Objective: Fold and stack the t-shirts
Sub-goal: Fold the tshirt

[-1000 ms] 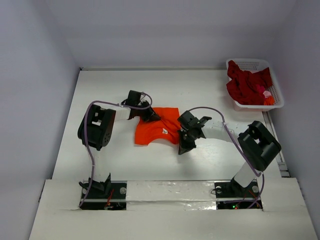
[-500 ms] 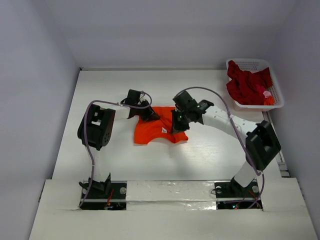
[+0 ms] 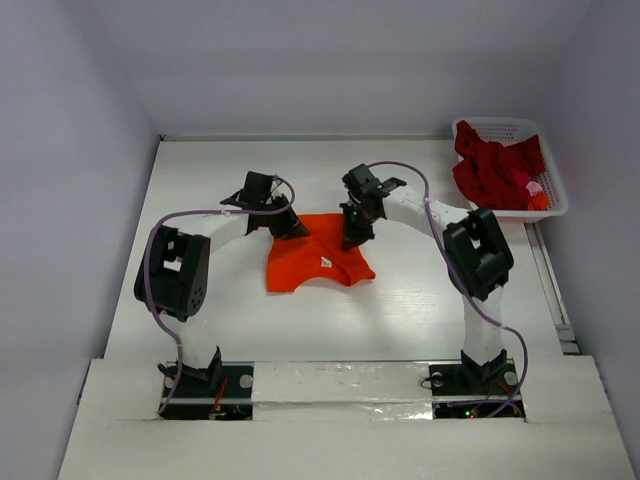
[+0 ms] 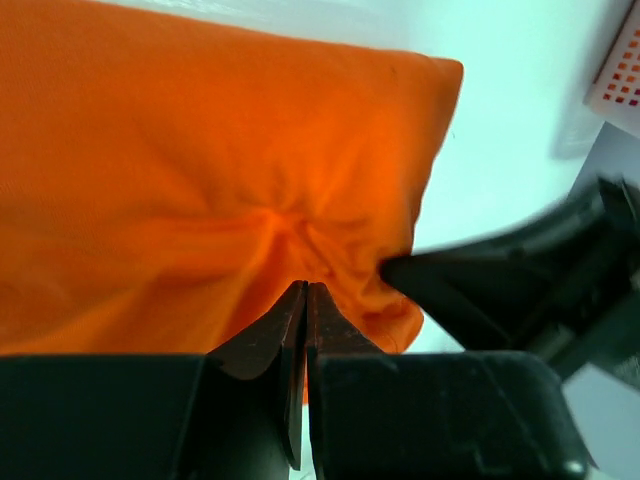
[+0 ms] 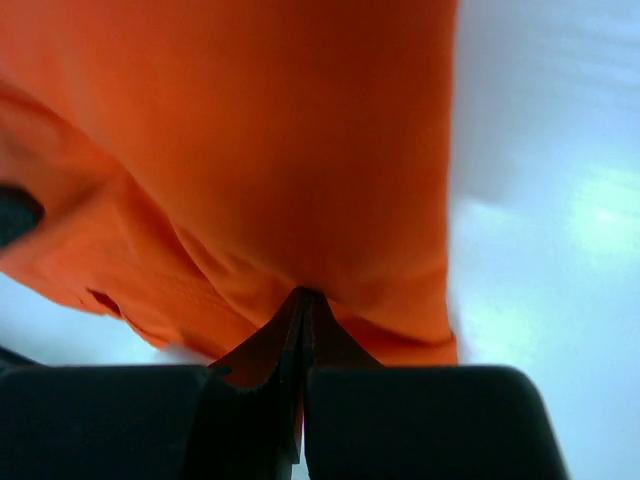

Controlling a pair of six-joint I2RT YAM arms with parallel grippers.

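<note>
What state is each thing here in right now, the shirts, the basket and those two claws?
orange shirt: lying on the table, both grippers at its middle.
left gripper: shut on the orange shirt.
right gripper: shut on the orange shirt.
red shirt: crumpled in the basket.
basket: upright, holding clothes.

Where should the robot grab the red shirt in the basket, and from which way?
Pinch a raised fold on top of the dark red t-shirt, coming straight down from above. It lies crumpled, filling the white basket, whose walls block the sides. First the left gripper and right gripper must free the orange t-shirt they pinch.
</note>
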